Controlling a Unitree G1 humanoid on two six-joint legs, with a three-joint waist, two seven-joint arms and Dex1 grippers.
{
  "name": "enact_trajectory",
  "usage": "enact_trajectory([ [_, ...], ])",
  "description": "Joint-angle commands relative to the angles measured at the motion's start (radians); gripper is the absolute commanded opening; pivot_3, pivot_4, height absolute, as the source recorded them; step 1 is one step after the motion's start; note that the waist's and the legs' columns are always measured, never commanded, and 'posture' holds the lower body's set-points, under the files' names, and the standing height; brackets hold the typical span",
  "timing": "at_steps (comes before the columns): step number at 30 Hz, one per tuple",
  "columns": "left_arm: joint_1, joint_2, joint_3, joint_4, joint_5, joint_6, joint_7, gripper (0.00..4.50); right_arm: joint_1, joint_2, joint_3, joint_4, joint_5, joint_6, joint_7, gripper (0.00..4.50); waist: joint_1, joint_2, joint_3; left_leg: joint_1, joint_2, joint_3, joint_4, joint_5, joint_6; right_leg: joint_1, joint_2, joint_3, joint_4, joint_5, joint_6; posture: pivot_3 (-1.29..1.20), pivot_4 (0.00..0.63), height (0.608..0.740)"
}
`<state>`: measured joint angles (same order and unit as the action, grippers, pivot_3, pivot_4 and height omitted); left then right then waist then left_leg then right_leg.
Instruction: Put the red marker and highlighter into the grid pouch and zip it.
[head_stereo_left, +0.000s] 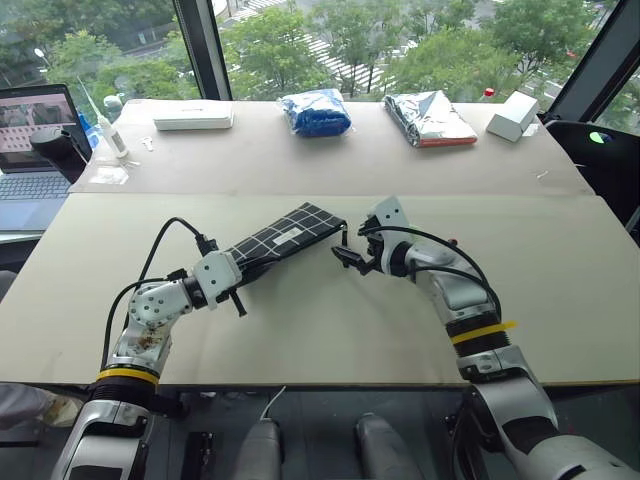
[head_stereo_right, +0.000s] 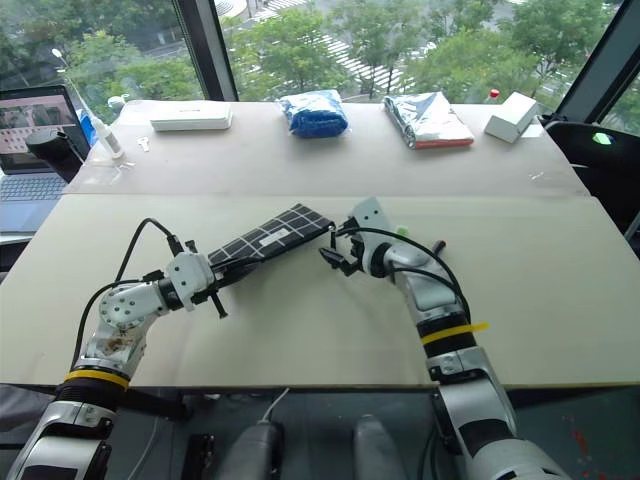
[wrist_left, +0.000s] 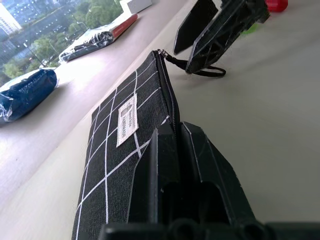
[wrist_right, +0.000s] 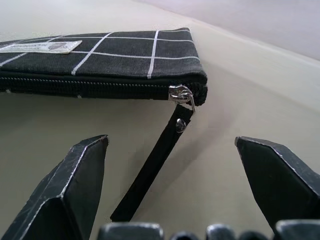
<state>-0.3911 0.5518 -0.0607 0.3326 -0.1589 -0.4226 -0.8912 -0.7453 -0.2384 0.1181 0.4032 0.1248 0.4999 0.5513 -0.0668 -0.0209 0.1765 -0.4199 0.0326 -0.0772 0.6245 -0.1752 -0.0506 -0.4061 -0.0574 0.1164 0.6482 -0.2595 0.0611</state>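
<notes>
While left gripper (head_stereo_left: 238, 283) clamps grid pouch (head_stereo_left: 285, 235), right gripper (head_stereo_left: 348, 257) gapes

grid pouch (head_stereo_left: 285, 238): black, white grid, white label | strap (wrist_right: 152, 162): black | table (head_stereo_left: 330, 330): beige | bag (head_stereo_left: 315, 112): blue

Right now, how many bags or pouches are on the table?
3: the grid pouch at the centre, a blue bag and a silver bag along the far edge.
</notes>
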Motion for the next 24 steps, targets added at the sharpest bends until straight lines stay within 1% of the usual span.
enact_trajectory([
  [1, -0.001, -0.007, 0.014, -0.069, -0.013, 0.032, 0.016, 0.00, -0.041, 0.011, -0.012, 0.041, -0.017, -0.057, -0.018, 4.49, -0.001, 0.000, 0.000, 0.000, 0.000, 0.000, 0.000, 0.000, 0.000, 0.000, 0.000, 0.000, 0.000, 0.000, 0.000, 0.00, 0.150, 0.740],
  [2, -0.001, -0.008, 0.015, -0.076, -0.013, 0.040, 0.018, 0.00, -0.045, 0.013, -0.012, 0.053, -0.020, -0.066, -0.021, 3.99, -0.001, 0.000, 0.000, 0.000, 0.000, 0.000, 0.000, 0.000, 0.000, 0.000, 0.000, 0.000, 0.000, 0.000, 0.000, 0.00, 0.150, 0.740],
  [3, 0.000, -0.009, 0.015, -0.082, -0.013, 0.046, 0.019, 0.00, -0.046, 0.014, -0.012, 0.061, -0.024, -0.074, -0.024, 3.84, -0.001, 0.000, 0.000, 0.000, 0.000, 0.000, 0.000, 0.000, 0.000, 0.000, 0.000, 0.000, 0.000, 0.000, 0.000, 0.00, 0.150, 0.740],
  [5, 0.002, -0.010, 0.017, -0.091, -0.012, 0.054, 0.020, 0.00, -0.046, 0.015, -0.015, 0.065, -0.027, -0.087, -0.019, 3.17, -0.001, 0.000, 0.000, 0.000, 0.000, 0.000, 0.000, 0.000, 0.000, 0.000, 0.000, 0.000, 0.000, 0.000, 0.000, 0.00, 0.150, 0.740],
  [6, 0.003, -0.010, 0.018, -0.095, -0.011, 0.058, 0.020, 0.00, -0.044, 0.014, -0.017, 0.064, -0.027, -0.092, -0.016, 2.75, -0.002, 0.000, 0.000, 0.000, 0.000, 0.000, 0.000, 0.000, 0.000, 0.000, 0.000, 0.000, 0.000, 0.000, 0.000, 0.00, 0.150, 0.740],
  [7, 0.004, -0.010, 0.018, -0.098, -0.010, 0.062, 0.021, 0.00, -0.043, 0.013, -0.018, 0.062, -0.026, -0.095, -0.012, 2.51, -0.002, 0.000, 0.000, 0.000, 0.000, 0.000, 0.000, 0.000, 0.000, 0.000, 0.000, 0.000, 0.000, 0.000, 0.000, 0.00, 0.150, 0.740],
  [8, 0.005, -0.010, 0.018, -0.101, -0.010, 0.065, 0.021, 0.00, -0.042, 0.012, -0.019, 0.060, -0.025, -0.097, -0.010, 2.11, -0.002, 0.000, 0.000, 0.000, 0.000, 0.000, 0.000, 0.000, 0.000, 0.000, 0.000, 0.000, 0.000, 0.000, 0.000, 0.00, 0.150, 0.740],
  [10, 0.007, -0.009, 0.019, -0.105, -0.009, 0.069, 0.022, 0.00, -0.038, 0.008, -0.017, 0.050, -0.024, -0.101, 0.004, 1.50, -0.002, 0.000, 0.000, 0.000, 0.000, 0.000, 0.000, 0.000, 0.000, 0.000, 0.000, 0.000, 0.000, 0.000, 0.000, 0.00, 0.150, 0.740],
  [12, 0.009, -0.008, 0.018, -0.109, -0.008, 0.074, 0.023, 0.00, -0.035, 0.006, -0.011, 0.040, -0.025, -0.105, 0.018, 0.71, -0.002, 0.000, 0.000, 0.000, 0.000, 0.000, 0.000, 0.000, 0.000, 0.000, 0.000, 0.000, 0.000, 0.000, 0.000, 0.00, 0.150, 0.740],
  [13, 0.010, -0.008, 0.017, -0.111, -0.008, 0.075, 0.023, 0.00, -0.033, 0.005, -0.006, 0.032, -0.025, -0.105, 0.028, 0.55, -0.002, 0.000, 0.000, 0.000, 0.000, 0.000, 0.000, 0.000, 0.000, 0.000, 0.000, 0.000, 0.000, 0.000, 0.000, 0.00, 0.150, 0.740],
  [14, 0.009, -0.008, 0.017, -0.111, -0.007, 0.077, 0.023, 0.00, -0.031, 0.005, -0.001, 0.021, -0.025, -0.104, 0.038, 0.26, -0.002, 0.000, 0.000, 0.000, 0.000, 0.000, 0.000, 0.000, 0.000, 0.000, 0.000, 0.000, 0.000, 0.000, 0.000, 0.00, 0.150, 0.740],
  [20, 0.003, -0.008, 0.014, -0.103, -0.002, 0.075, 0.020, 0.00, -0.025, 0.013, 0.047, -0.042, -0.023, -0.082, 0.112, 0.26, -0.003, 0.000, 0.000, 0.000, 0.000, 0.000, 0.000, 0.000, 0.000, 0.000, 0.000, 0.000, 0.000, 0.000, 0.000, 0.00, 0.150, 0.740],
  [24, 0.006, -0.008, 0.013, -0.098, 0.000, 0.066, 0.018, 0.00, -0.022, 0.045, 0.101, -0.101, -0.037, -0.065, 0.125, 0.26, -0.002, 0.000, 0.000, 0.000, 0.000, 0.000, 0.000, 0.000, 0.000, 0.000, 0.000, 0.000, 0.000, 0.000, 0.000, 0.00, 0.150, 0.740],
])
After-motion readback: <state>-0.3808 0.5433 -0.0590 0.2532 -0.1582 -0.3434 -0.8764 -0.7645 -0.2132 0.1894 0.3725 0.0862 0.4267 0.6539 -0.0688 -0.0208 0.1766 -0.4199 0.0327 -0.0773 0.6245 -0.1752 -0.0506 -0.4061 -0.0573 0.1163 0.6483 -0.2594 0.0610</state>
